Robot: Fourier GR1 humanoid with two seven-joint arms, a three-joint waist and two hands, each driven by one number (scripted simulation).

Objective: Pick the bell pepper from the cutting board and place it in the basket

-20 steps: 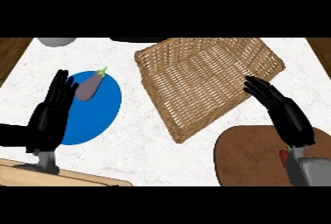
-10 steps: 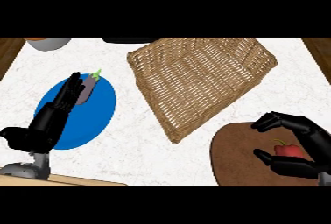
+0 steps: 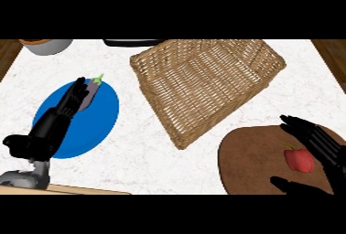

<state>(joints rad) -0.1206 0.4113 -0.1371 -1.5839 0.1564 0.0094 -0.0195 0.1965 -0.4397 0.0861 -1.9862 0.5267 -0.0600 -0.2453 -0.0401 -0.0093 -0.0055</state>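
The red bell pepper (image 3: 299,160) lay on the round brown cutting board (image 3: 250,155) — the right hand (image 3: 317,146) spread around it, fingers not closed. The left hand (image 3: 57,121) rested open over a blue plate (image 3: 101,119) holding an eggplant (image 3: 93,91). Beyond, the wicker basket (image 3: 202,77) held nothing.

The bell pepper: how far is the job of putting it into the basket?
Nothing is done yet: the bell pepper lies on the cutting board. In hand: the right hand is open around it, not gripping. Left: grasp, lift, carry to the basket. The left hand rests over the blue plate.
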